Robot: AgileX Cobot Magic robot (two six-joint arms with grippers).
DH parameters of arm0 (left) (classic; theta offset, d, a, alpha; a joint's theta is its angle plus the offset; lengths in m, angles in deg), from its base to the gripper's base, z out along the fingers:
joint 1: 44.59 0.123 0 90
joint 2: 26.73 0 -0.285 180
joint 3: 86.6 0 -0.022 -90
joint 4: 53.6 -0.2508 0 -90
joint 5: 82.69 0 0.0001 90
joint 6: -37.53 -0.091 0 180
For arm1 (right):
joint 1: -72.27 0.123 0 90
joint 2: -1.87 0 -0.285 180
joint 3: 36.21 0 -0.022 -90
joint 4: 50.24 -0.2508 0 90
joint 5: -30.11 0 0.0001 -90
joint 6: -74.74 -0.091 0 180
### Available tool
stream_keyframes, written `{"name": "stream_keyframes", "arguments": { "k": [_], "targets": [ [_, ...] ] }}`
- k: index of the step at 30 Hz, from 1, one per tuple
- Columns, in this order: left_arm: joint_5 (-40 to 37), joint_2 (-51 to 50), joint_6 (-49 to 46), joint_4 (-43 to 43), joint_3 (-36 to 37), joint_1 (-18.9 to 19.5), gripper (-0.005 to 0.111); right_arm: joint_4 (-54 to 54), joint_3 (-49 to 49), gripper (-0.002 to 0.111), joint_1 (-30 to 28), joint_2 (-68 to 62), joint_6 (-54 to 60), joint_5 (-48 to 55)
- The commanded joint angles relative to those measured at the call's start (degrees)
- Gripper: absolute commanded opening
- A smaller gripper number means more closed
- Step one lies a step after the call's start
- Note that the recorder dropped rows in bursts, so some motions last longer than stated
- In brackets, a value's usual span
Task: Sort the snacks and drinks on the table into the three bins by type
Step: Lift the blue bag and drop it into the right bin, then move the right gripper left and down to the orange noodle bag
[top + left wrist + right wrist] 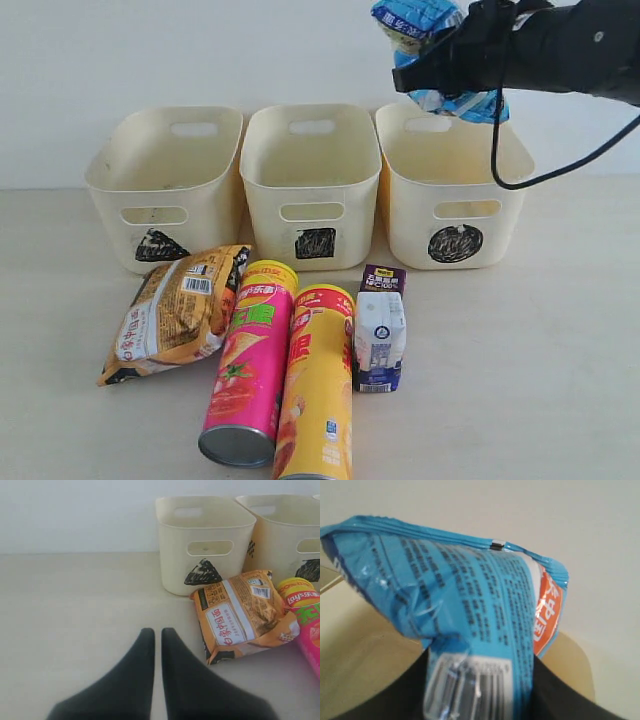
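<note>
Blue bag pinched in R fingers, arm high over circle bin; L fingers closed, empty.

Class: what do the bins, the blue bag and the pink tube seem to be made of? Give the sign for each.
Bins: probably moulded plastic, matte cream, smooth rounded rims. Blue bag: thin glossy film, crinkled, crimped seam. Pink tube: likely printed card, glossy; its end looks like dull metal.

Bright, soft, even light all round, with only faint shadows on the worktop. The exterior shot's nice and sharp. Right wrist cam sits too close, so the blue bag is blurry and its barcode at 6 o'clock is smeared. The left hand looks soft too.
</note>
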Motion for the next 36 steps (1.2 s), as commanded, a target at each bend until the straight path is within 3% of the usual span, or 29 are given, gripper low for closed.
{"name": "stream_keyframes", "arguments": {
  "k": [1,12,15,18,22,29,31,33,34,35,36],
  "targets": [
    [0.4,0.2,0.3,0.2,-0.2,0.2,0.004,0.0,-6.0,0.000,-0.8,-5.4,-0.2,-1.7],
    [0.4,0.2,0.3,0.2,-0.2,0.2,0.004,-5.0,-14.0,0.001,-3.4,-15.4,-2.1,0.8],
    [0.4,0.2,0.3,0.2,-0.2,0.2,0.004,-6.3,-14.2,0.017,-4.5,-16.2,-2.7,1.5],
    [0.4,0.2,0.3,0.2,-0.2,0.2,0.004,-6.9,-14.2,0.050,-5.4,-16.6,-2.9,3.9],
    [0.4,0.2,0.3,0.2,-0.2,0.2,0.004,-6.9,-14.2,0.073,-5.5,-16.5,-2.9,4.3],
    [0.4,0.2,0.3,0.2,-0.2,0.2,0.004,-6.6,-14.2,0.072,-5.5,-13.4,-0.1,11.6],
    [0.4,0.2,0.3,0.2,-0.2,0.2,0.004,-6.6,-14.2,0.066,-5.5,-11.9,2.5,15.5],
    [0.4,0.2,0.3,0.2,-0.2,0.2,0.004,-6.1,-14.2,0.040,-5.5,-9.2,5.7,21.0],
    [0.4,0.2,0.3,0.2,-0.2,0.2,0.004,-5.4,-14.2,0.016,-5.5,-7.5,7.9,24.8],
    [0.4,0.2,0.3,0.2,-0.2,0.2,0.004,-4.5,-14.2,0.001,-5.5,-6.5,8.3,26.8],
    [0.4,0.2,0.3,0.2,-0.2,0.2,0.004,-4.0,-14.2,0.001,-5.5,-5.5,8.2,28.4]
  ]
}}
